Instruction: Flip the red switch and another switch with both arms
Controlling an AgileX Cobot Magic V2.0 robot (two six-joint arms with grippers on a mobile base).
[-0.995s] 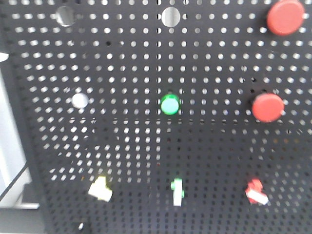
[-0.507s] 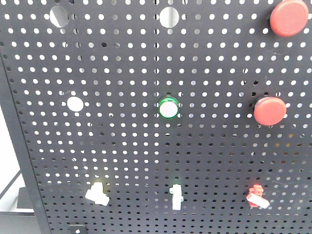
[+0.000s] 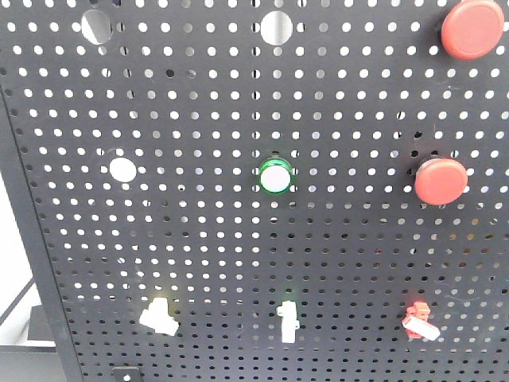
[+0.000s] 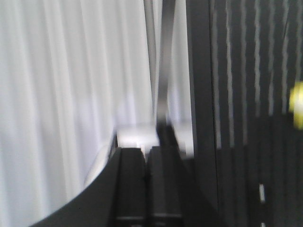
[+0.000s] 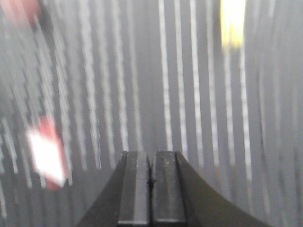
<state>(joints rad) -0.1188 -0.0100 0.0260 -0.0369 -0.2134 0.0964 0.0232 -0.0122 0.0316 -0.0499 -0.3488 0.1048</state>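
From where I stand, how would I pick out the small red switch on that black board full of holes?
Start at the black perforated board and follow its bottom row to the right end. The red switch sits there, below the lower round red push button. It alone in that row is red, with a white lever tip, and it is far smaller than the button.

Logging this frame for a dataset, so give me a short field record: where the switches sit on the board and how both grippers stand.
board: black pegboard
red switch: bottom row, right
cream-white switch: bottom row, left
green switch with white lever: between them
left gripper: fingers together
right gripper: fingers together, touching no switch
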